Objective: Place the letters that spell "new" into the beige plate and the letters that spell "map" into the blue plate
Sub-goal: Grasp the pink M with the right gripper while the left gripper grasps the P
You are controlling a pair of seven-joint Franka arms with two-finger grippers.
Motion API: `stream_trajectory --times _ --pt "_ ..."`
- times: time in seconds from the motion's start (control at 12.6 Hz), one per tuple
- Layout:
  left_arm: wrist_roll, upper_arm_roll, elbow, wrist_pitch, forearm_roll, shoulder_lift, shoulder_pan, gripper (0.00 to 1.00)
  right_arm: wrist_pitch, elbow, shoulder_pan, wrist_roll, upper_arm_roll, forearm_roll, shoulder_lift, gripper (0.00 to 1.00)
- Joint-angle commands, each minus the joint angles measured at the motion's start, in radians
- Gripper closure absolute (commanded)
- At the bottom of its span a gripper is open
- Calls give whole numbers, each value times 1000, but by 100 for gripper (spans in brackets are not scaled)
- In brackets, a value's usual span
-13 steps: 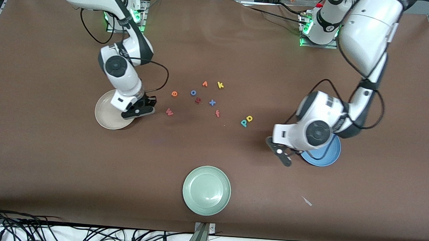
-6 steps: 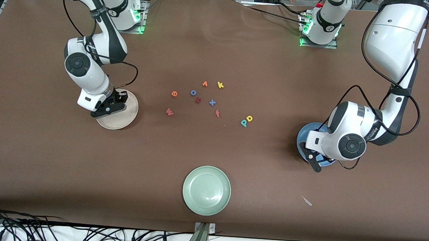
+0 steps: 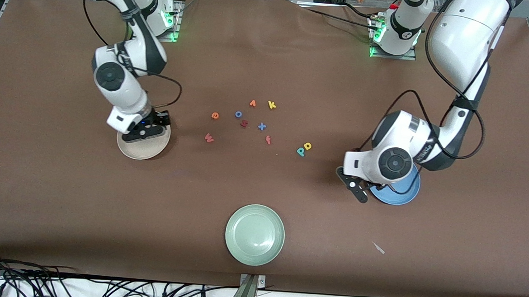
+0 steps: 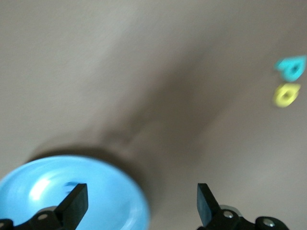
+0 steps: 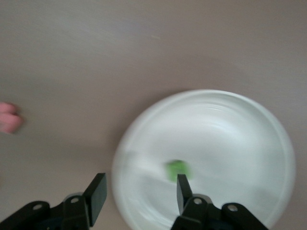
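My right gripper hangs open over the beige plate. In the right wrist view the green n lies in that plate, free beside one fingertip of the right gripper. My left gripper stands wide open and empty at the rim of the blue plate. In the left wrist view the left gripper straddles that rim; a small darker blue piece lies in the plate. The orange e, red w, teal p and yellow a rest on the table.
More letters lie mid-table: a blue o, a blue x, a red f, a yellow k, an orange letter, a red one. A pale green plate sits near the front edge.
Both grippers went from shut to open. The left gripper swung over the blue plate and back to its rim. The right gripper shifted across the beige plate, where the green n now lies.
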Motion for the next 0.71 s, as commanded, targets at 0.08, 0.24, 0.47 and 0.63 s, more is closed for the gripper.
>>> stream_trajectory --times 0.08,0.24,0.47,0.63 --pt "-258 -26 1 -9 -35 1 -61 0 20 159 44 252 110 -18 158 33" --pt "-313 -26 1 -7 -35 4 -93 0 65 191 81 367 109 -76 217 33" --pt "-341 -26 1 -5 -29 20 -117 0 86 208 130 496 106 -249 273 33" --pt "-343 -26 1 37 -28 30 -121 0 104 207 128 494 97 -271 276 33"
